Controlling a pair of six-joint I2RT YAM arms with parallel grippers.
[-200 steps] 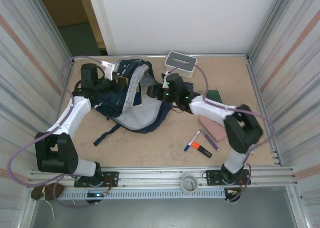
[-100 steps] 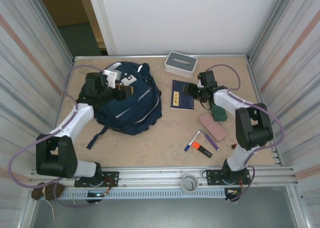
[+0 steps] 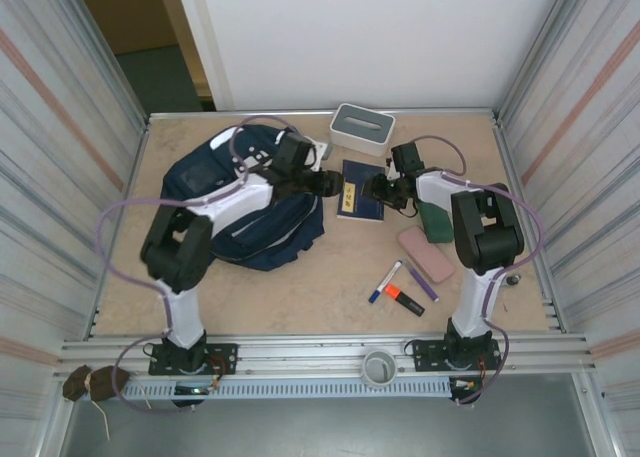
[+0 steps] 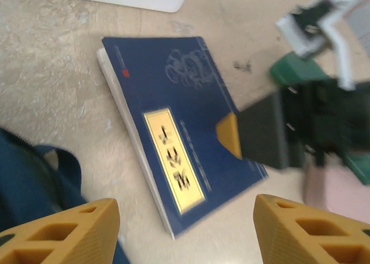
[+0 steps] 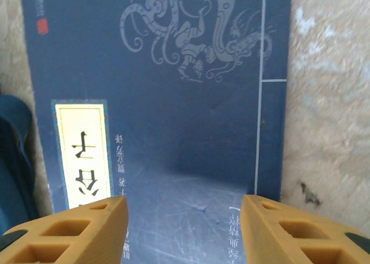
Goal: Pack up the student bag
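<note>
On the tan table, left fingers and right fingers gape empty by a yellow-labelled navy notebook.

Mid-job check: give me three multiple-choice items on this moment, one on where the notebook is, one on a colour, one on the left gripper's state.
1. The notebook lies:
A) in the bag
B) on the table, between bag and green block
C) held in the air

2. Its label is:
A) yellow
B) red
C) green

3. The left gripper is:
A) shut on the notebook
B) shut, empty
C) open

Answers:
1. B, it lies flat on the table, right of the bag.
2. A, the left wrist view shows a yellow strip on the navy cover.
3. C, its fingers stand apart with nothing between them.
</note>
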